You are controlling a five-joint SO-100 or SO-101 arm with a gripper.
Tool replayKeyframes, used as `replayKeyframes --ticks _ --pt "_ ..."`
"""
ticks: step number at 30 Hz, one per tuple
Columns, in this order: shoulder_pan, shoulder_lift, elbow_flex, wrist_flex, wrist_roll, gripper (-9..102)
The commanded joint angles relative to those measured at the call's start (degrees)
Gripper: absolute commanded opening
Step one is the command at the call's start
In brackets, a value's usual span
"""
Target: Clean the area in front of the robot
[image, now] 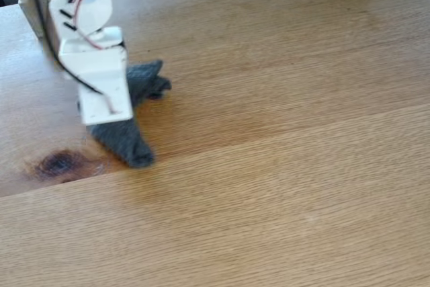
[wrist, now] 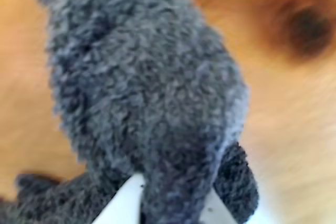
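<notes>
Grey fuzzy cloth sits pinched between the white fingers of the pincer in the wrist view. Beneath the robot, it trails onto the honey-brown tabletop, just beside a dark knot.

Fixed view high, angled down on tabletop, wrist view close above, both sharing dark knot.
</notes>
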Motion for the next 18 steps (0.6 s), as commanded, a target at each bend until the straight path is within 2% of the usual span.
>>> replayKeyframes --ticks 1,4,6,9,13,15,18 --pt "-10.3 16.5 7.6 -1.0 1.6 0" --pt "-15.4 20.8 13.5 -6.1 2.0 0" --pt "-16.8 20.0 17.0 -12.5 1.8 0" --pt "-16.3 12.9 20.3 -27.8 -0.5 0" --pt "-13.9 -0.8 21.4 -49.7 -8.7 0" --pt "-12.0 -5.5 19.4 -54.0 -11.2 0" --pt "-7.1 -10.3 13.4 -52.4 -11.8 0"
